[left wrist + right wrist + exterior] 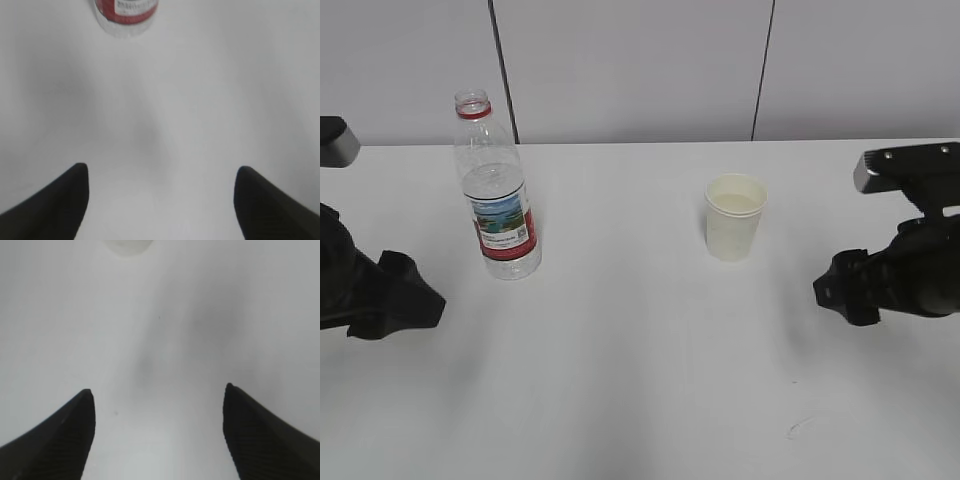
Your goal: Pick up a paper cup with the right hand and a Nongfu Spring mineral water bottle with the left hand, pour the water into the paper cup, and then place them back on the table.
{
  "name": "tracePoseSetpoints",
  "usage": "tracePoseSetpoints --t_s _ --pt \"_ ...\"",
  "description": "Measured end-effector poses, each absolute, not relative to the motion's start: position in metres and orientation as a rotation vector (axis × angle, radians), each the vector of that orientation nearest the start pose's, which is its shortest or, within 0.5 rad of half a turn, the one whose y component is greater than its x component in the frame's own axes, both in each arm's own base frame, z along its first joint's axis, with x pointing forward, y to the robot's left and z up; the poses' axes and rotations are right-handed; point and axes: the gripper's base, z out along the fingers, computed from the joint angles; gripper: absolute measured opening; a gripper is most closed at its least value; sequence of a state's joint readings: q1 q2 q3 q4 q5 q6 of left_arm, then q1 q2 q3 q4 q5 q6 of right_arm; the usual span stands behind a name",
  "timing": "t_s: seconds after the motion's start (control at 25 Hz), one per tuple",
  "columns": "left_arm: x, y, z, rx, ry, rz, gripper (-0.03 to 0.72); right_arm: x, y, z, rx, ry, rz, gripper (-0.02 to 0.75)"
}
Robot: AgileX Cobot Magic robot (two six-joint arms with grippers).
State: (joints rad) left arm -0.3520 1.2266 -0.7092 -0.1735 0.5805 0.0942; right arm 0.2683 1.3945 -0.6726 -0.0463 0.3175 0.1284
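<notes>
while both arms sit low at the table's [640, 380] side edges, nothing is held. exterior view: the nongfu spring mineral water bottle [497, 190] stands upright on the white table, at about 10 o'clock from the picture's centre, uncapped, red neck ring showing, label with a landscape picture facing the camera. water level sits in the upper half, around the shoulder. the paper cup [734, 217] stands upright at about 2 o'clock from centre, well apart from the bottle, its rim open to the camera, pale inside; whether it holds liquid cannot be told. a small dark scratch mark [800, 428] lies on the table at about 5 o'clock.

the left hand [395, 300] is at 9 o'clock, black, near the bottle but clear of it, the bottle lying toward 1 o'clock from it. the right hand [845, 288] is at 3 o'clock, a silver-grey block [905, 165] above it, the cup toward 10 o'clock from it, apart.

left wrist view: two dark fingers [55, 205] spread wide at the bottom corners, bare table between them, gripping nothing. the bottle's base and red label band [127, 11] show at 12 o'clock, slightly left, far ahead of the tips.

right wrist view: fingers [60, 437] likewise spread wide, empty. the cup's lower part [128, 246] just shows at the top edge, about 11 o'clock, well ahead of the tips.
</notes>
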Motion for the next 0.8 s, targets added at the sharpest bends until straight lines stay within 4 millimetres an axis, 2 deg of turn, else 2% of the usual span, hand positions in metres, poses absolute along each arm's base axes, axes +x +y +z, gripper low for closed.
tracePoseSetpoints --t_s 0.28,0.4,0.52,0.68,0.8 --pt "0.199 -0.084 0.258 0.431 2.782 -0.252 0.534 0.247 0.067 0.26 -0.211 2.85 0.059 0.585" --pt "0.196 -0.078 0.261 0.313 2.865 -0.188 0.534 0.246 0.066 0.281 -0.213 2.917 0.039 0.585" --pt "0.192 -0.065 0.259 0.195 2.956 -0.058 0.534 0.244 0.065 0.292 -0.217 2.95 0.017 0.585" --pt "0.189 -0.041 0.258 0.06 3.044 0.098 0.534 0.244 0.064 0.295 -0.218 2.96 0.008 0.585" --pt "0.19 -0.026 0.258 -0.05 3.059 0.136 0.534 0.244 0.064 0.295 -0.219 2.962 0.008 0.584"
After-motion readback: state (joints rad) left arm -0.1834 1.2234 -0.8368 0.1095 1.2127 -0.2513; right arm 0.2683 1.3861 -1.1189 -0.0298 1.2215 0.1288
